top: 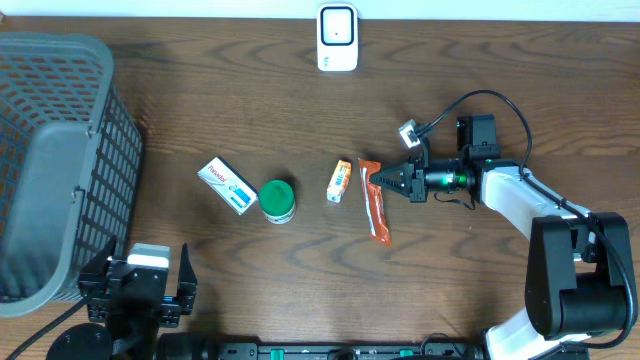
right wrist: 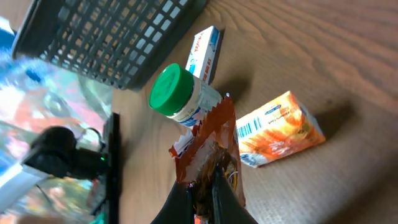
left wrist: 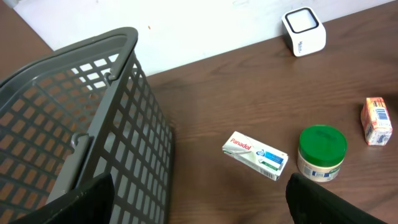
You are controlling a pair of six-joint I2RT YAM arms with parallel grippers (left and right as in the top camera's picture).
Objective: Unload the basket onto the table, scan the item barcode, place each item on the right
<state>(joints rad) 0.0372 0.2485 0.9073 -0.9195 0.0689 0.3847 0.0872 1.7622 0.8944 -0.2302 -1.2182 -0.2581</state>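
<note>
My right gripper [top: 385, 181] is shut on one end of a long orange-brown sachet [top: 376, 203], which it holds up off the table right of centre. In the right wrist view the sachet [right wrist: 210, 140] sticks up from between the closed fingers [right wrist: 202, 183]. A white scanner [top: 337, 38] stands at the far edge of the table, also seen in the left wrist view [left wrist: 303, 30]. My left gripper [top: 140, 275] sits open at the near left, beside the basket, with nothing between its fingers [left wrist: 323, 202].
A grey mesh basket [top: 50, 160] fills the left side. A white Panadol box [top: 227, 185], a green-lidded jar [top: 277, 199] and a small orange carton [top: 340, 181] lie in a row mid-table, just left of the sachet.
</note>
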